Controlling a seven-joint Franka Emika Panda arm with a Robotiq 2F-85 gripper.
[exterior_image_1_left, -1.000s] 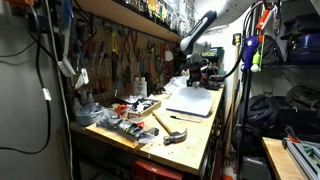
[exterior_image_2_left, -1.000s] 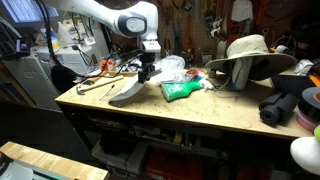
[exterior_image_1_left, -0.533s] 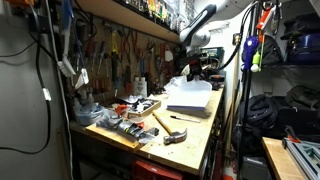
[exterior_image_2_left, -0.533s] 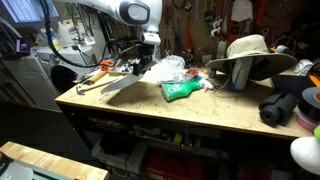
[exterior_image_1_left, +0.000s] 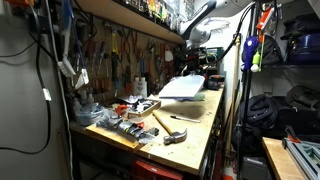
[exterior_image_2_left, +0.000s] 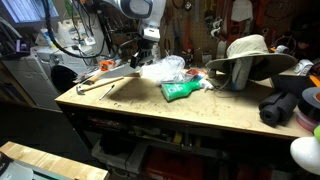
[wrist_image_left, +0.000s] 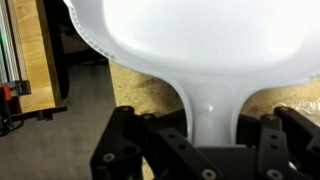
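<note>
Dustpan (wrist_image_left: 190, 40), white, held in the air above the cluttered end of the workbench (exterior_image_2_left: 220, 118). Handle clamped tight in the gripper (wrist_image_left: 205, 128). Long axis straight out from the wrist, blade pointing away.

A second ago the white dustpan (exterior_image_1_left: 183, 87) is tilted, with its blade edge on the desk (exterior_image_1_left: 196, 126). Half a second ago it is tilted, with its handle end raised. Now the hand (exterior_image_1_left: 205, 68) sits higher and holds the dustpan clear of the desk, nearly level in both exterior views.
</note>
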